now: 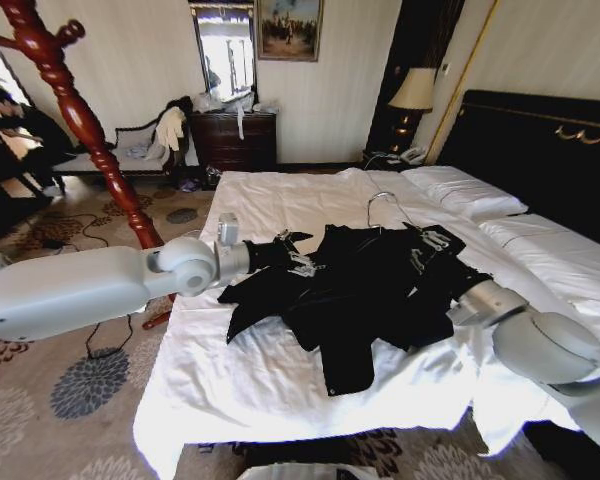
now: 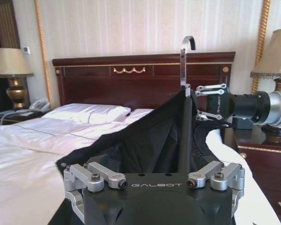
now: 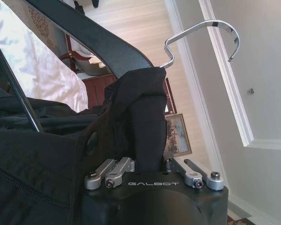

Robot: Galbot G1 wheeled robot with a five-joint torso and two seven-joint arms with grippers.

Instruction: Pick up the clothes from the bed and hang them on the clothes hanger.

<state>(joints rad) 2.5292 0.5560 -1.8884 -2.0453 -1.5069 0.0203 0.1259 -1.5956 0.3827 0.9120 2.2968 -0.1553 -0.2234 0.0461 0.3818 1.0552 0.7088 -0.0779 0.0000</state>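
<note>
The black jacket [image 1: 360, 295] was held up above the middle of the bed [image 1: 280, 385], with the clothes hanger [image 3: 91, 40] already lodged in its collar and the silver hook [image 1: 382, 200] standing up at the far side. The left gripper [image 1: 298, 255] was placed at the jacket's left edge, near a sleeve; its fingers [image 2: 105, 173] were seen parted in the left wrist view, with fabric lying between them but not clearly pinched. The right gripper [image 1: 430, 250] was set at the jacket's right side by the collar; in the right wrist view a fold of black cloth was seen rising between its fingers [image 3: 114, 169], apparently clamped. The dressing of the hanger was judged to be in hand. Carriage to the wooden coat stand [image 1: 75, 110] at far left would be called for.
</note>
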